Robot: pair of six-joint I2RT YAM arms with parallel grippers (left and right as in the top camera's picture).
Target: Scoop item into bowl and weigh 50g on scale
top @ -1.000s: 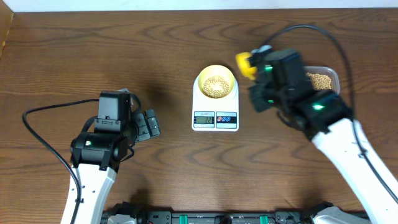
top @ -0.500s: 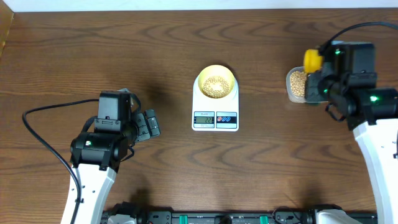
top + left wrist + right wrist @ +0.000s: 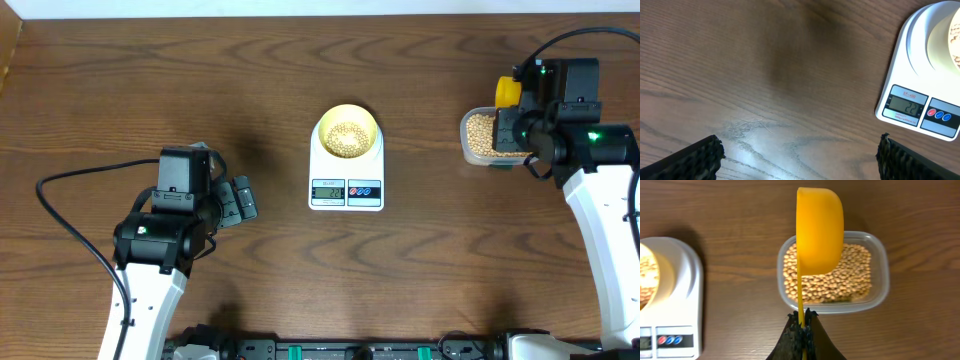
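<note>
Left gripper [image 3: 243,200]: nearest the robot, left of the scale [image 3: 347,186] and well apart from it; released, jaws spread wide with nothing between them, over bare tabletop [image 3: 765,75].
Scale: white, flat on the middle of the tabletop, its front edge turned toward the robot.
Display [image 3: 906,104]: on the left part of the scale's front edge; the digits look like 22, though they are small.
Buttons [image 3: 939,115]: just right of the display, red and blue.
Bowl [image 3: 323,130]: pale yellow, round, standing on the scale's far half, narrower than the scale.
Beans [image 3: 347,137]: a tan heap sits in the bowl on the scale; many more lie in the tub [image 3: 883,275].
Right gripper [image 3: 802,322]: right of the scale and well apart from it; clenched on the thin handle of the scoop [image 3: 820,230].
Tub: clear plastic, rectangular, on the tabletop right of the scale, not touching it, with beans covering its bottom.
Scoop: bright yellow, handle seen edge-on; its cup hangs over the tub's far edge, farther off than the scale. Whether beans lie in the cup cannot be told.
</note>
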